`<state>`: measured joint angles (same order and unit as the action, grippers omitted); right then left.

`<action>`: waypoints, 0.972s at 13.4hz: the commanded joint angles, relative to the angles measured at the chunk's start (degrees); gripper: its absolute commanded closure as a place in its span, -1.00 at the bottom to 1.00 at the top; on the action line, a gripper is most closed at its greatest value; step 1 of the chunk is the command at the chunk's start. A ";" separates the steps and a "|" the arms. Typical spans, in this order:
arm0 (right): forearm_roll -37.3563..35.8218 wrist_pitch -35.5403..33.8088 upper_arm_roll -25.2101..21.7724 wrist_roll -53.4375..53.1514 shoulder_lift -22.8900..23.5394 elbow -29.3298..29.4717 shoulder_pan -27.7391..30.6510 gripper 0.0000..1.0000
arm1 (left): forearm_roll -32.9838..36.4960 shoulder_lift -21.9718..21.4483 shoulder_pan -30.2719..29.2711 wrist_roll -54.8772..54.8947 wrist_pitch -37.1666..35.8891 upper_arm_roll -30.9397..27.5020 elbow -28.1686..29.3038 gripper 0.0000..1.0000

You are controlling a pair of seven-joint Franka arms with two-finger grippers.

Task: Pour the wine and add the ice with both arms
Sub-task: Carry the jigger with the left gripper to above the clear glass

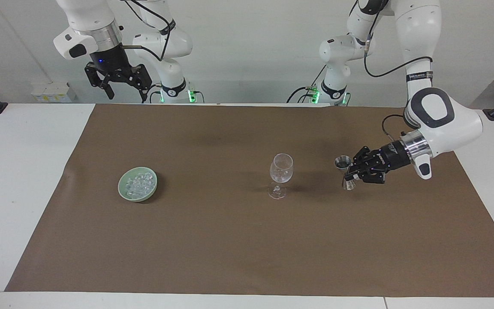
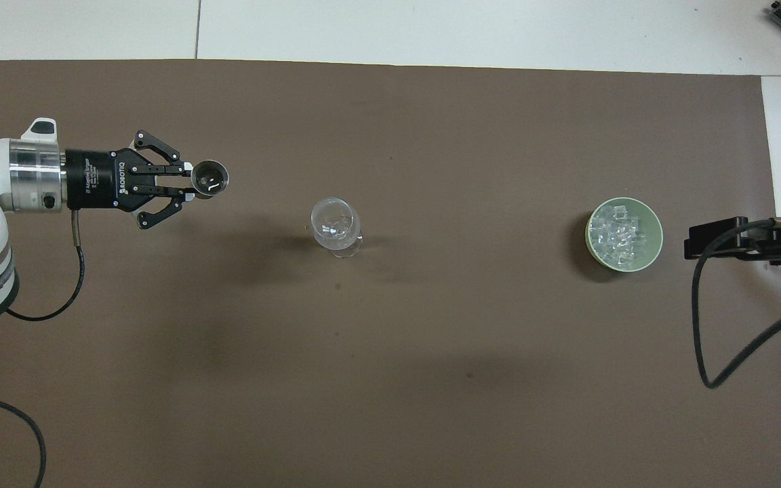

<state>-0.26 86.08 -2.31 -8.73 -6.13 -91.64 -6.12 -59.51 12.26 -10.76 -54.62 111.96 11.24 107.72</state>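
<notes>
Metal jigger (image 1: 345,172) is clamped upright in left gripper (image 1: 352,173), w/ wine glass (image 1: 281,174) just beside toward the right arm's end; right gripper (image 1: 118,84) is held wide, waiting.

The brand name ROBOTIQ, in white capitals, runs along the black body of the left pincer (image 2: 187,185) as seen from overhead. A black band on the left arm's forearm (image 1: 418,76) carries white lettering too small to make out. No other writing is readable.
</notes>
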 commanded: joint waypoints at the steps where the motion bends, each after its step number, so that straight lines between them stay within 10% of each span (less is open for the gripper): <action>1: 0.52 -0.74 -0.33 0.73 -0.64 -0.47 0.14 -1.00 | -0.61 -4.00 2.13 -0.66 4.13 -0.43 4.34 1.00; 13: 0.52 -0.74 -0.33 0.73 -0.64 -0.47 0.14 -1.00 | -0.69 -8.49 11.72 -5.84 18.72 -0.51 8.91 1.00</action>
<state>-0.26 86.08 -2.31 -8.73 -6.13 -91.64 -6.12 -59.60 6.14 -1.05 -58.68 127.70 11.40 114.16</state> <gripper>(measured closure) 0.000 0.789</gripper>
